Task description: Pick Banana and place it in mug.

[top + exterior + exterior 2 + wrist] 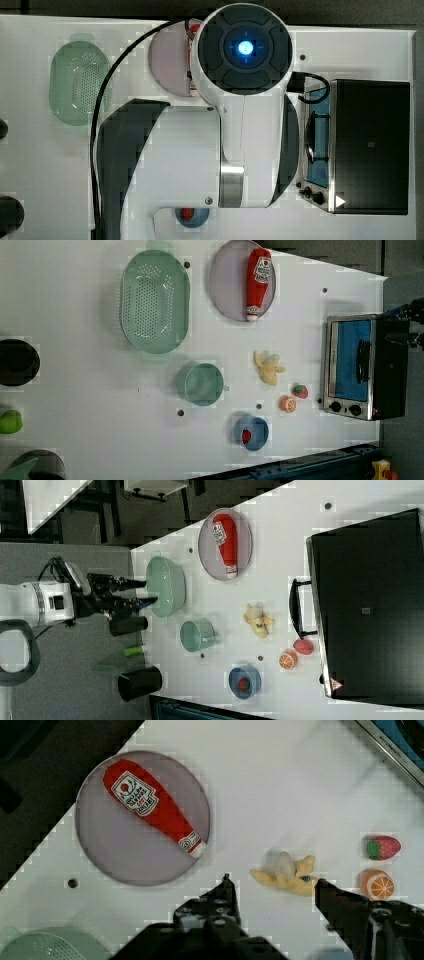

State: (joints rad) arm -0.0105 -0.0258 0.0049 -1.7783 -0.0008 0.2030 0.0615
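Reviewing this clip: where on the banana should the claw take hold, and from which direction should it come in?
Probably from straight above, closing across the middle. The banana lies flat on the white table, peeled, its pale flaps splayed outward, so the central body looks the firmest and narrowest span. The strawberry and orange slice sit apart from it, leaving room for the open claw.

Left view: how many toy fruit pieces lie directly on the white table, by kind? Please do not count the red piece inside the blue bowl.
banana: 1
strawberry: 1
orange slice: 1
Total: 3
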